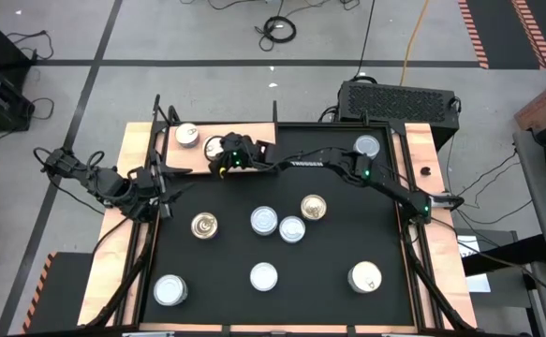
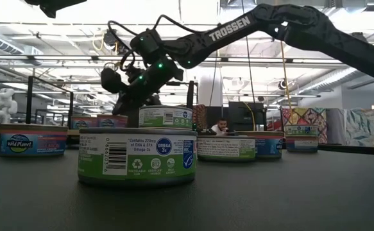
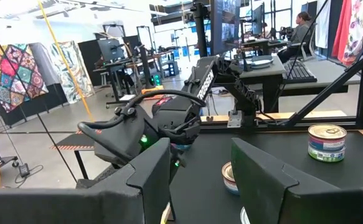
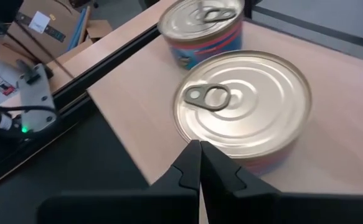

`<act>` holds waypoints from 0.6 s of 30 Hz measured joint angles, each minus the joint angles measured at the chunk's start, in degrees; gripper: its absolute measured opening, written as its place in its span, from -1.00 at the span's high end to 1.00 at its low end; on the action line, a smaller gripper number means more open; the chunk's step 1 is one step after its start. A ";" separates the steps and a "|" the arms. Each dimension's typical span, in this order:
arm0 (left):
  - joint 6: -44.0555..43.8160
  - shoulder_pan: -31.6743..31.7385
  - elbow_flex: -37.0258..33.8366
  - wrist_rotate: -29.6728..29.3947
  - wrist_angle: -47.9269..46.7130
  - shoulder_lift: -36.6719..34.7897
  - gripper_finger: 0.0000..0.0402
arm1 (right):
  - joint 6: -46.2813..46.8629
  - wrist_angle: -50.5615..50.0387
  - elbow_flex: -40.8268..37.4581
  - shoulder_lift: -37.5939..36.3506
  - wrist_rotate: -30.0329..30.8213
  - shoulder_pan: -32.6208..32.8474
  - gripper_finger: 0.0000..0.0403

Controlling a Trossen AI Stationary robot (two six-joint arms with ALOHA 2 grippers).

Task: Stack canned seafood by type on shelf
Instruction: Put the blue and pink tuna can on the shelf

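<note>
From above, the right gripper (image 1: 224, 157) reaches across to the far left of the black table (image 1: 282, 290), over the light wooden shelf (image 1: 141, 150), where a silvery-gold pull-tab tin (image 1: 187, 135) sits; more round metal tins (image 1: 264, 221) lie scattered on the table. The left gripper (image 1: 165, 187) waits just beside the shelf, fingers spread and holding nothing. The right wrist view shows its fingers (image 4: 190, 168) pressed together, empty, beside a second gold-topped tin (image 4: 242, 106) near the first.
</note>
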 joint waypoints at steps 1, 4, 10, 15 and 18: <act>0.00 -0.02 0.00 0.00 0.00 0.00 0.15 | 0.02 0.00 0.00 0.00 0.18 -0.19 1.00; 0.00 -0.02 0.00 0.00 0.00 0.00 0.15 | 0.76 0.01 0.00 0.02 0.50 -0.79 1.00; 0.02 -0.02 0.00 0.00 -0.03 0.00 0.15 | 1.30 0.16 -0.02 0.04 0.72 -1.97 1.00; 0.04 0.00 0.00 -0.20 -0.11 0.00 0.15 | 1.22 0.99 -0.04 0.04 3.12 -2.60 1.00; 0.13 0.00 0.00 -0.22 -0.11 0.00 0.15 | 0.26 3.05 -0.04 0.07 1.95 -2.50 1.00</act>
